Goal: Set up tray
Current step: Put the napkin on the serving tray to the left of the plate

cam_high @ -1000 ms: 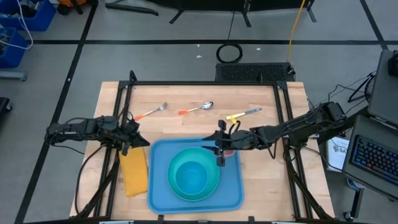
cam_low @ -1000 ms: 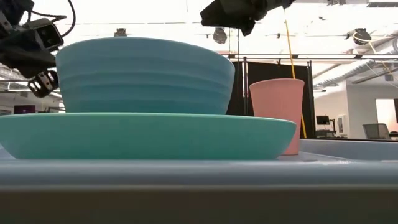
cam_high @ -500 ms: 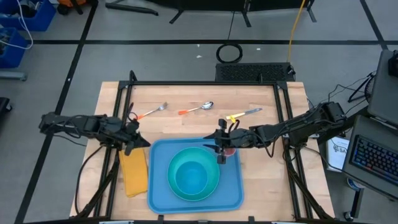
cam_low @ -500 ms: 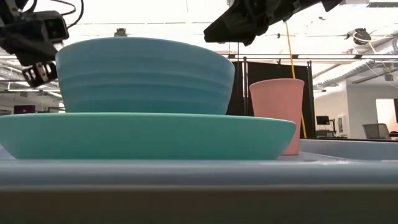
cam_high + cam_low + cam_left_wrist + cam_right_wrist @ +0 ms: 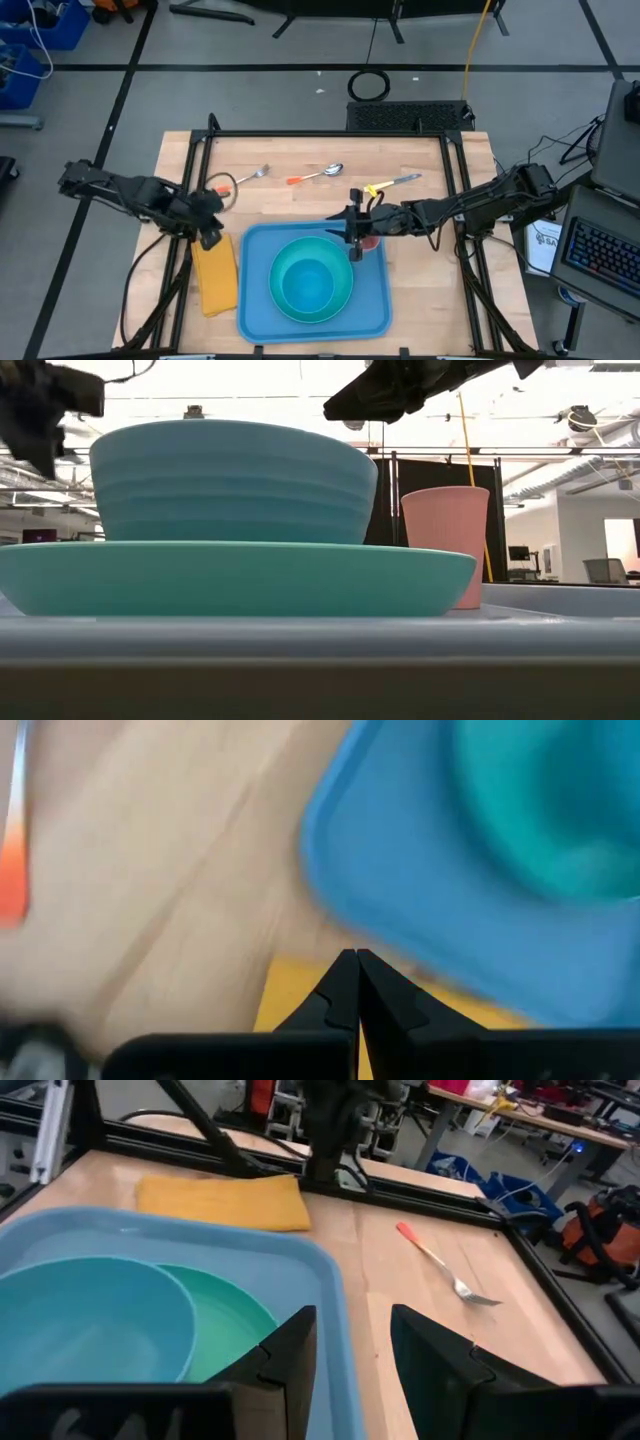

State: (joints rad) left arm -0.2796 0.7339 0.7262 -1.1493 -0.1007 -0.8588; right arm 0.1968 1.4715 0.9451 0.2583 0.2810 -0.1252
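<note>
Tray loaded with plate, bowl and cup; both grippers empty at its far corners.

Left gripper (image 5: 209,236) hangs just off the far-left corner of the blue tray (image 5: 256,312), above the far end of the yellow napkin (image 5: 215,280); its fingers are pressed fully together, holding nothing. Right gripper (image 5: 352,249) sits over the tray's far edge, just left of the pink cup (image 5: 446,545), fingers parted with nothing between them; contact with the cup appears unlikely, though the overhead view is too tight to confirm. The tray lies at the table's near centre, long axis left to right, carrying a teal bowl (image 5: 232,482) on a teal plate (image 5: 236,578).
</note>
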